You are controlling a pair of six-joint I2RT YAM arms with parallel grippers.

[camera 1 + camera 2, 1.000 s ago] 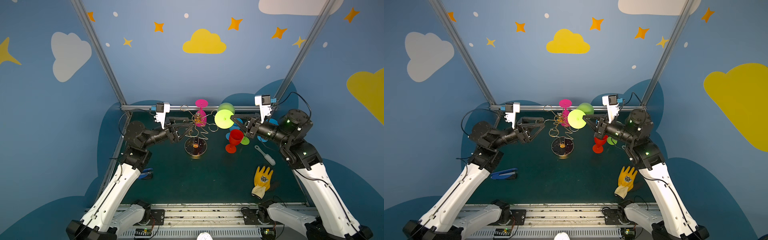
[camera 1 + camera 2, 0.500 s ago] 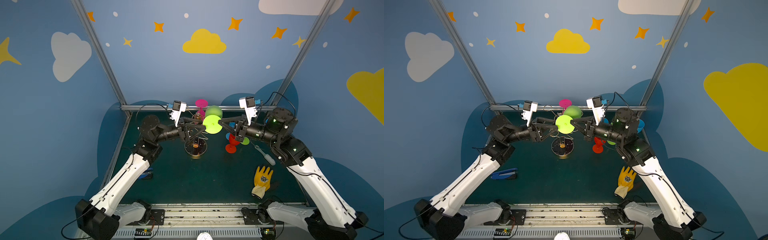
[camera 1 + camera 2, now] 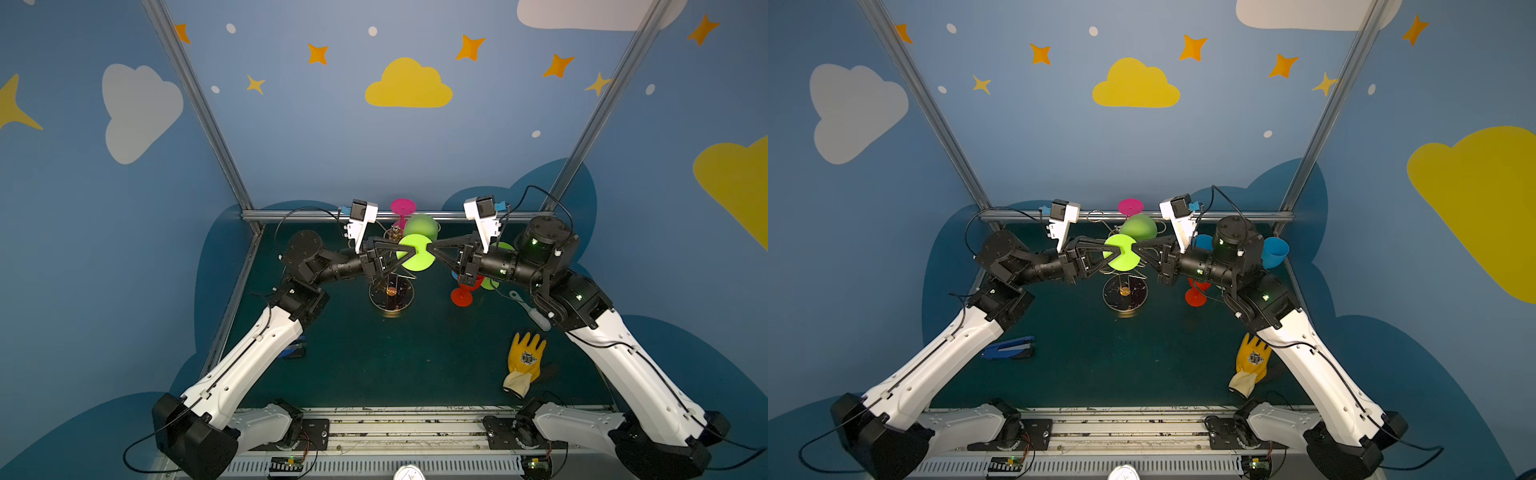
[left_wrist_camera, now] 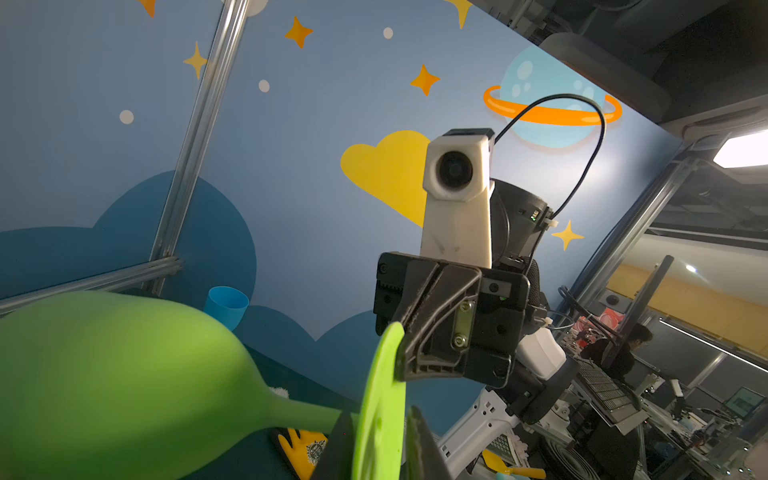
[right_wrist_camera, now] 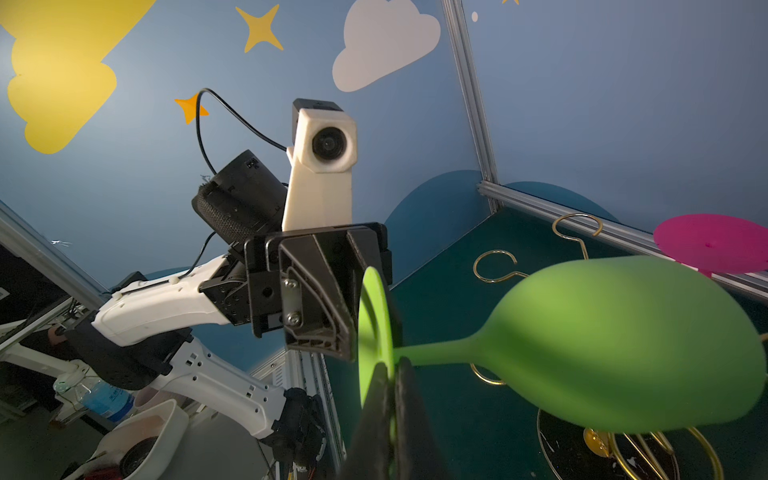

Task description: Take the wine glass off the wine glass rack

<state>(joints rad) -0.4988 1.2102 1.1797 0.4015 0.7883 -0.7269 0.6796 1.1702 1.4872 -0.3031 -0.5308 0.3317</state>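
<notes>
The left gripper (image 3: 412,251) has its black, truss-shaped plastic fingers (image 4: 424,457) set against both faces of the thin flat foot of the wine glass (image 3: 417,262), pinching that disc at its left rim. The right gripper (image 3: 430,248) pinches the opposite rim of the same disc, its fingers (image 5: 415,449) drawn together on it, so the two sets of tips nearly meet across the foot.

The glass is opaque lime green with a smooth matte skin. It has a round, flat foot, a slim stem that flares gently, and a full egg-shaped bowl (image 5: 623,345). It lies roughly level. Its long axis runs from the foot, which stands on edge and faces the front, back to the bowl, which points toward the rear wall. Its mouth is turned away and out of sight.

It hangs in the air over the middle of the table (image 3: 374,365), above the wine glass rack (image 3: 390,297). I cannot tell whether the bowl touches the wire of the rack's looped arms. The rack is thin gold wire with open hooked loops (image 5: 494,266), rising from a round, dark, mirror-like base on the dark green tabletop. Just behind the bowl shows the flat magenta foot of a pink glass (image 3: 402,205)
</notes>
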